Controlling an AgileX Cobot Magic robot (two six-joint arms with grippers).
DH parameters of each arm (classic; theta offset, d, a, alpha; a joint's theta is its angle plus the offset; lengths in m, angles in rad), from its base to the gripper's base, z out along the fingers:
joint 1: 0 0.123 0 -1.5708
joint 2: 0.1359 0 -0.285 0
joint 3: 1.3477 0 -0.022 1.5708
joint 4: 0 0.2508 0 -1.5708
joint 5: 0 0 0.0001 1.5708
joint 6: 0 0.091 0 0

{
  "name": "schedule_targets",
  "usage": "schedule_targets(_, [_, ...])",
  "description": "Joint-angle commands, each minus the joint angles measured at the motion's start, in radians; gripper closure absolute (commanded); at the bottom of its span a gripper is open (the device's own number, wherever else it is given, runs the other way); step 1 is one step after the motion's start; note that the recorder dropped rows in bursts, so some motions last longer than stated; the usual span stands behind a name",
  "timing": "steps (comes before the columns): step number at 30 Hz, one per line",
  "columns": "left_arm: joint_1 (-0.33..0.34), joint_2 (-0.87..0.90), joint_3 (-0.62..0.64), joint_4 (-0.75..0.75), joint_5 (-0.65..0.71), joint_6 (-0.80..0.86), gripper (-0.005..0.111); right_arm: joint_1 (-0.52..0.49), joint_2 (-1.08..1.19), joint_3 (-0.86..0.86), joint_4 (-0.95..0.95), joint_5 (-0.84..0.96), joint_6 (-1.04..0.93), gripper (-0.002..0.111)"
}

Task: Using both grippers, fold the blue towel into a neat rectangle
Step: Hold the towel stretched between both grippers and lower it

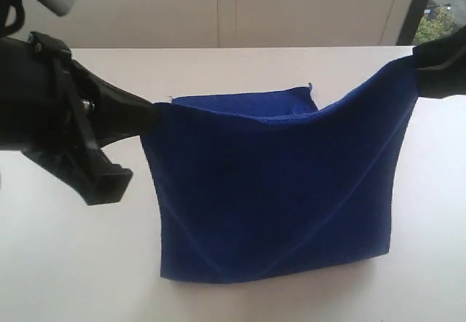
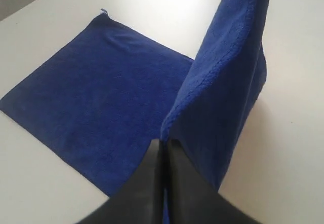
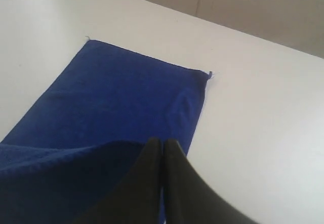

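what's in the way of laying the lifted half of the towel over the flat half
Nothing visible. The left gripper and right gripper each pinch a raised corner of the blue towel; its flat half lies bare on the table.

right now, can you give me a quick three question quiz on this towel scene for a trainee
1. Pick one: how many grippers are shut on the blue towel? A none, B one, C two.
2. True or false: the towel lies wholly flat on the table.
3. Fill in: the towel's unlifted part rests on the white ____.
Key: 1 C, the left gripper and right gripper each pinch a corner. 2 false, one edge hangs lifted. 3 table.
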Motion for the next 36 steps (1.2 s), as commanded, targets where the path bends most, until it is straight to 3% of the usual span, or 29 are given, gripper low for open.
schedule_targets(1, [0.045, 0.052, 0.010, 0.007, -0.051, -0.013, 0.107, -0.010, 0.068, 0.004, 0.003, -0.079, 0.005, 0.108])
schedule_targets(6, [0.125, 0.110, 0.010, 0.007, -0.131, -0.013, 0.107, -0.010, 0.138, 0.004, 0.004, -0.147, 0.005, 0.108])
schedule_targets(17, [0.218, 0.286, 0.010, 0.015, -0.335, 0.015, 0.107, -0.005, 0.347, 0.004, 0.007, -0.360, 0.002, 0.108])
schedule_targets(22, [0.315, 0.429, 0.010, 0.015, -0.420, 0.007, 0.107, 0.004, 0.493, -0.018, 0.007, -0.452, -0.006, 0.108])
schedule_targets(31, [0.375, 0.657, 0.007, 0.015, -0.689, -0.001, 0.107, 0.028, 0.691, -0.153, 0.007, -0.545, -0.006, 0.108])
schedule_targets(36, [0.392, 0.670, -0.036, 0.015, -0.680, -0.008, 0.107, 0.032, 0.745, -0.207, 0.007, -0.549, -0.006, 0.108])
